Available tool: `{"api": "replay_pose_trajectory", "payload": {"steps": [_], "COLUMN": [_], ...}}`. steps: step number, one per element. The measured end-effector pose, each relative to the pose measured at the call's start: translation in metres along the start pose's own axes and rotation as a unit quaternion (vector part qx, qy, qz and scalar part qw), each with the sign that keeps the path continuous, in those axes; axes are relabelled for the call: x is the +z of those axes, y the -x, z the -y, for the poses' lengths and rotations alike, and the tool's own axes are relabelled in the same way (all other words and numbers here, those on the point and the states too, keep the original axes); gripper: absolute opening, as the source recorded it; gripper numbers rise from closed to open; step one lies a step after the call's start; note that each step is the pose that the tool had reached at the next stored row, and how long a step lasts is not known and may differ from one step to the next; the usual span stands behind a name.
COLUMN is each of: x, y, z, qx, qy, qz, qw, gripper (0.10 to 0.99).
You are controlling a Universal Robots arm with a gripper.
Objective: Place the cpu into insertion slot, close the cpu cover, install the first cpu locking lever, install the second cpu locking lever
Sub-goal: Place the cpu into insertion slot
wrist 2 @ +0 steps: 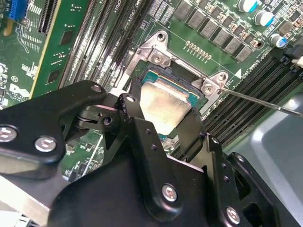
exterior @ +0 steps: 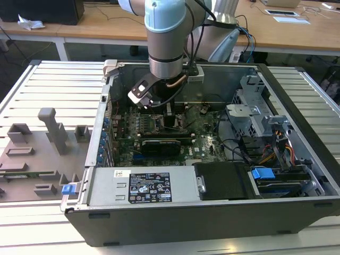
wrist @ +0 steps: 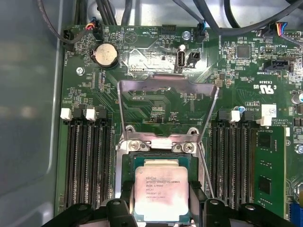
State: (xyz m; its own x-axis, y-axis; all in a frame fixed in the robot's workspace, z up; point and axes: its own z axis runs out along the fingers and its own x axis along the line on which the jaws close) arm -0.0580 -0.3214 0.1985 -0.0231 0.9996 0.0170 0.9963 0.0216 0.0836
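My arm (exterior: pixel 167 48) reaches straight down into the open computer case (exterior: pixel 159 223) on the ribbed counter (exterior: pixel 53 90). Over the green motherboard (wrist: pixel 246 94), my black pincer (wrist 2: pixel 161 118) is closed to chip width, fingers (wrist 2: pixel 130 111) pressed on two opposite edges of the cpu (wrist: pixel 161 194). This flat square with a dull silver top sits in the silver-rimmed insertion slot (wrist: pixel 156 144). The cpu cover (wrist: pixel 165 84), a thin metal frame, stands raised at the slot's hinge edge. A thin wire lever (wrist 2: pixel 260 101) juts beside the socket.
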Motion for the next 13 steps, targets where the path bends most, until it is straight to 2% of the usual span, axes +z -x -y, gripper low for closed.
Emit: {"api": "replay_pose_trajectory", "payload": {"steps": [7,8,9,13], "x": [0.0012,0.0012,0.0012,-0.0002], "y": [0.0000,0.0000,0.0000,0.0000], "z": [0.0001,0.0001,0.0001,0.0000], "qx": [0.000,0.000,0.000,0.000], "qy": [0.0002,0.0001,0.0001,0.0000], "qz": [-0.0001,-0.0001,-0.0001,0.0001], "qw": [1.0000,1.0000,1.0000,1.0000], "gripper": [0.541,0.553,0.616,0.616]}}
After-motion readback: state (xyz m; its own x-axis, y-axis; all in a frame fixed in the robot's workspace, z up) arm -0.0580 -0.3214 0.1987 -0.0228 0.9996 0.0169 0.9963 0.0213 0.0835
